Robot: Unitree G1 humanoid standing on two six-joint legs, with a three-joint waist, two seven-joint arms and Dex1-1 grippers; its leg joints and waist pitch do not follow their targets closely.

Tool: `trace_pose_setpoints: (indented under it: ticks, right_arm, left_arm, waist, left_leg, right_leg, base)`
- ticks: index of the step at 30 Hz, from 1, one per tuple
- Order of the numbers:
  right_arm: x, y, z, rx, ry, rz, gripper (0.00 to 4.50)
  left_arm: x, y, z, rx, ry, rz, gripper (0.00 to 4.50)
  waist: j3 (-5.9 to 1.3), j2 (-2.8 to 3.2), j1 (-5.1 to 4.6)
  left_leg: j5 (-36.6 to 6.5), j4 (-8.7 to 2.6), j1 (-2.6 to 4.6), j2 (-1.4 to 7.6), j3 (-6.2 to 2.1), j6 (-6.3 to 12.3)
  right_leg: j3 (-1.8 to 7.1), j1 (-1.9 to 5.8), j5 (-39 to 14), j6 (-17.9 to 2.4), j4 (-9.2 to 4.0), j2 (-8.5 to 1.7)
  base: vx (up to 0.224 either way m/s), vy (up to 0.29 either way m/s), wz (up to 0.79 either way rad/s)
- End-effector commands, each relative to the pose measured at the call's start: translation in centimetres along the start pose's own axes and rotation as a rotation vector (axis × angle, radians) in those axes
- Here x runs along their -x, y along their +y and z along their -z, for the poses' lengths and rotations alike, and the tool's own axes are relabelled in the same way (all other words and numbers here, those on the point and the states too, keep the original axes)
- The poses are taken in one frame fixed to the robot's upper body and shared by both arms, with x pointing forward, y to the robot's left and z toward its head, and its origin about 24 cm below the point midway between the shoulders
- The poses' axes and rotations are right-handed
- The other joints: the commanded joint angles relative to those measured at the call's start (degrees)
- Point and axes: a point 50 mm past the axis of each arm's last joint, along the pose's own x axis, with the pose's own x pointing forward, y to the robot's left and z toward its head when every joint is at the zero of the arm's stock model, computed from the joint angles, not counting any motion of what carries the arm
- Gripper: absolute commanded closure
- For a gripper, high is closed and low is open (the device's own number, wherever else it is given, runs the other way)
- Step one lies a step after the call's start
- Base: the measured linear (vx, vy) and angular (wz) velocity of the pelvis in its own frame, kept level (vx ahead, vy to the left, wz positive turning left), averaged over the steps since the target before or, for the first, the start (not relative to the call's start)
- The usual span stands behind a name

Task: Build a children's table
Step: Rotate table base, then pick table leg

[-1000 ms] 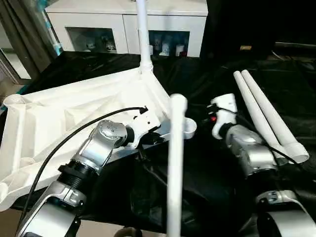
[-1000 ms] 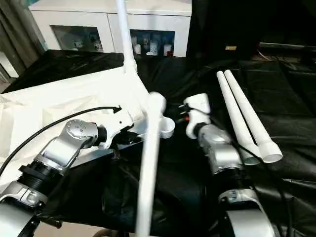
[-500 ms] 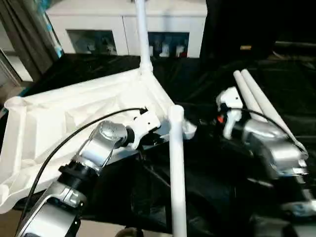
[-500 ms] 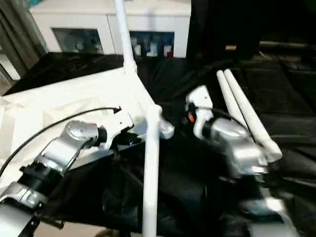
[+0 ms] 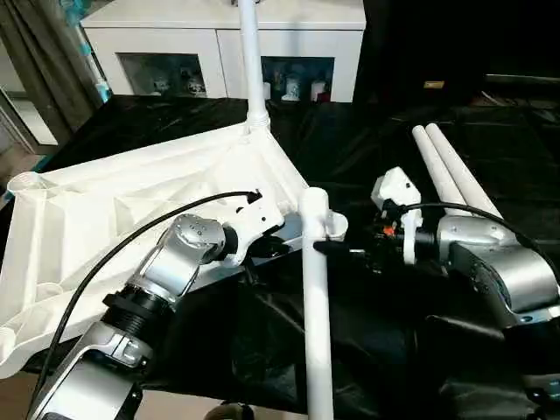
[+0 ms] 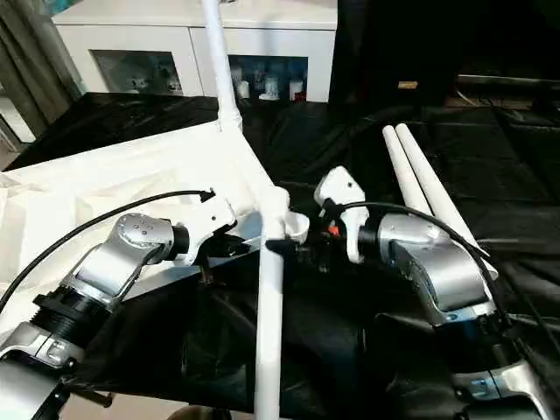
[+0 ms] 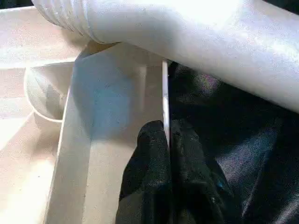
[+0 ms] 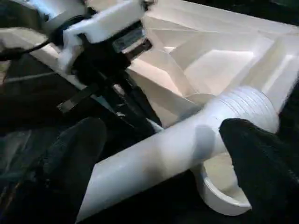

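Observation:
The white tabletop (image 5: 114,219) lies upside down on black cloth, ribbed underside up. One white leg (image 5: 251,61) stands in its far corner socket. A second leg (image 5: 315,297) lies across the tabletop's edge by the near right corner socket (image 5: 335,227); its ribbed end (image 8: 247,107) sits just over the socket ring (image 8: 219,196). My right gripper (image 8: 163,154) is open, one black finger (image 8: 70,158) on each side of this leg. My left gripper (image 7: 164,140) is shut on the tabletop's thin rim beside that socket. Two loose legs (image 5: 455,175) lie side by side at the right.
A white cabinet with glass-fronted shelves (image 5: 219,52) stands behind the work. Black cloth (image 5: 367,350) covers the surface around the tabletop. A black cable (image 5: 122,254) runs along my left forearm. A dark curtain (image 5: 35,52) hangs at the far left.
My right gripper has opened wide around the near leg, and the right forearm has swung outward with the gripper turned toward the leg. The left gripper has kept its grip on the rim.

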Motion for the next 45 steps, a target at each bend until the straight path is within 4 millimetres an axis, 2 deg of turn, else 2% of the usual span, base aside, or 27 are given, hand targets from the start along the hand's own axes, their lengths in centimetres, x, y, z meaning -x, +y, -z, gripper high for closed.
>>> trace_pose_setpoints:
  ticks: [1,2,7,9,10,11,18,20,23,25,26,28,34,37,38,39,42,43,45]
  right_arm:
    - [0.1,0.9,-0.9,0.119,0.004,-0.077,0.07]
    - [0.1,0.9,-0.9,0.119,0.004,-0.077,0.07]
    - [0.4,0.8,-1.3,0.352,0.113,-0.146,0.07]
    - [0.4,0.1,-1.3,0.471,0.168,-0.166,0.07]
    - [0.3,-0.2,-1.5,0.504,0.171,-0.175,0.07]
    - [0.2,-0.4,-1.7,0.538,0.177,-0.183,0.07]
    - [-1.0,-0.4,-2.4,0.719,0.248,-0.347,0.07]
    - [-1.3,-0.4,-2.4,0.763,0.262,-0.389,0.07]
    - [-1.6,-0.7,-2.6,0.864,0.306,-0.471,0.07]
    - [-1.7,-0.7,-2.7,0.878,0.314,-0.483,0.07]
    - [-1.7,-0.9,-2.8,0.907,0.329,-0.512,0.07]
    - [-1.8,-1.0,-2.8,0.925,0.339,-0.53,0.07]
    - [-3.0,-0.4,-2.0,1.017,0.353,-0.621,0.07]
    - [-4.2,0.1,-1.6,1.054,0.335,-0.651,0.07]
    - [-5.5,0.6,-1.2,1.094,0.318,-0.653,0.07]
    - [-5.5,0.6,-1.2,1.094,0.318,-0.653,0.07]
    - [-6.9,1.3,-0.3,1.131,0.303,-0.674,0.07]
    - [-7.1,1.4,0.0,1.14,0.307,-0.682,0.07]
    - [-7.1,1.5,0.6,1.155,0.32,-0.707,0.07]
  left_arm:
    - [0.6,0.3,0.1,-0.037,0.014,-0.025,4.5]
    - [0.6,0.3,0.1,-0.037,0.014,-0.025,4.5]
    - [0.6,0.4,0.1,-0.048,0.016,-0.017,4.5]
    - [0.6,0.5,0.1,-0.051,0.017,-0.011,4.5]
    - [0.6,0.5,0.1,-0.053,0.017,-0.009,4.5]
    - [0.6,0.5,0.0,-0.056,0.018,-0.006,4.5]
    - [0.8,0.6,0.1,-0.072,0.032,0.013,4.5]
    - [0.8,0.6,0.1,-0.074,0.035,0.014,4.5]
    - [0.9,0.5,0.2,-0.081,0.044,0.021,4.5]
    - [0.9,0.5,0.2,-0.083,0.045,0.023,4.5]
    - [0.9,0.4,0.2,-0.084,0.048,0.025,4.5]
    - [0.9,0.4,0.3,-0.085,0.049,0.026,4.5]
    - [0.8,0.3,0.3,-0.084,0.05,0.031,4.5]
    - [0.7,0.3,0.3,-0.084,0.049,0.031,4.5]
    - [0.7,0.3,0.2,-0.085,0.048,0.029,4.5]
    - [0.7,0.3,0.2,-0.085,0.048,0.029,4.5]
    - [0.7,0.3,0.2,-0.086,0.047,0.024,4.5]
    - [0.7,0.3,0.2,-0.086,0.047,0.024,4.5]
    - [0.7,0.4,0.2,-0.087,0.046,0.021,4.5]
  waist:
    - [-5.5,-0.73,0.52]
    - [-5.56,-0.73,0.58]
    - [-5.49,-0.77,0.44]
    - [-5.37,-0.82,0.2]
    - [-5.35,-1.11,0.12]
    - [-5.29,-0.92,0.12]
    - [-5.55,-1.02,0.22]
    - [-5.53,-1.05,0.3]
    - [-5.56,-1.6,0.24]
    - [-5.52,-1.51,0.29]
    - [-5.48,-1.73,0.24]
    - [-5.45,-1.69,0.22]
    - [-5.31,-1.74,-0.11]
    - [-5.28,-1.88,-0.15]
    - [-5.24,-1.82,-0.14]
    - [-5.23,-1.71,-0.41]
    - [-5.2,-1.6,-0.44]
    - [-5.21,-2.12,-0.48]
    - [-5.21,-1.76,-0.35]
  left_leg:
    - [-9.43,-3.35,1.46,2.7,-1.73,3.71]
    - [-9.43,-3.31,1.48,2.73,-1.74,3.81]
    - [-9.39,-3.17,1.49,2.76,-1.68,4.12]
    - [-10.76,-3.09,1.4,2.65,-1.67,4.0]
    - [-11.04,-3.04,1.43,2.56,-1.58,4.06]
    - [-11.59,-3.03,1.55,2.62,-1.65,4.05]
    - [-9.98,-2.72,1.43,2.73,-1.7,5.96]
    - [-9.94,-2.75,1.43,2.83,-1.73,6.36]
    - [-10.39,-2.71,1.43,2.84,-1.66,6.46]
    - [-10.4,-2.64,1.5,2.83,-1.65,6.74]
    - [-10.43,-2.67,1.46,2.82,-1.62,6.86]
    - [-10.54,-2.59,1.43,2.84,-1.65,6.98]
    - [-13.2,-2.72,1.46,2.82,-1.72,5.98]
    - [-13.17,-2.74,1.45,2.8,-1.7,6.06]
    - [-13.05,-2.81,1.46,2.85,-1.75,6.12]
    - [-13.27,-2.83,1.39,2.76,-1.75,5.8]
    - [-14.62,-2.99,1.61,2.8,-1.76,4.86]
    - [-14.39,-2.99,1.51,2.85,-1.71,4.93]
    - [-14.2,-3.01,1.57,2.88,-1.78,4.98]
  right_leg:
    - [2.1,3.28,-7.44,-12.93,-3.51,-3.32]
    - [2.06,3.26,-7.31,-12.92,-3.46,-3.32]
    - [2.07,3.15,-7.06,-13.24,-3.43,-3.28]
    - [2.01,3.14,-9.12,-13.54,-3.63,-3.45]
    - [2.04,3.16,-9.69,-13.5,-3.73,-3.38]
    - [2.06,3.12,-10.87,-13.47,-3.83,-3.42]
    - [2.0,3.19,-7.3,-14.73,-3.18,-3.26]
    - [1.99,3.16,-7.15,-14.9,-3.15,-3.22]
    - [1.92,3.12,-7.13,-15.31,-3.11,-3.24]
    - [2.03,3.09,-7.66,-15.33,-3.08,-3.28]
    - [2.04,3.14,-7.82,-15.26,-3.12,-3.24]
    - [2.0,3.03,-8.33,-15.24,-3.06,-3.23]
    - [2.0,2.84,-11.16,-14.73,-3.33,-3.17]
    - [2.04,2.82,-11.36,-14.6,-3.31,-3.16]
    - [2.04,2.78,-11.35,-14.54,-3.25,-3.08]
    - [1.97,2.62,-11.79,-14.81,-3.27,-3.07]
    - [2.03,2.52,-12.58,-14.63,-3.36,-3.01]
    - [2.11,2.63,-11.8,-14.62,-3.32,-3.09]
    - [2.14,2.65,-11.51,-14.54,-3.21,-3.08]
  base:
    - [0.0,0.0,0.0]
    - [0.0,0.0,0.0]
    - [0.0,0.0,0.0]
    - [0.0,0.0,0.0]
    - [0.0,0.0,0.0]
    - [0.0,0.0,0.0]
    - [0.0,0.0,0.0]
    - [0.0,0.0,0.0]
    - [0.0,0.0,0.0]
    - [0.0,0.0,0.0]
    - [0.0,0.0,0.0]
    - [0.0,0.0,0.0]
    - [0.0,0.0,0.0]
    - [0.0,0.0,0.0]
    - [0.0,0.0,0.0]
    - [0.0,0.0,0.0]
    - [0.0,0.0,0.0]
    - [0.0,0.0,0.0]
    - [0.0,0.0,0.0]
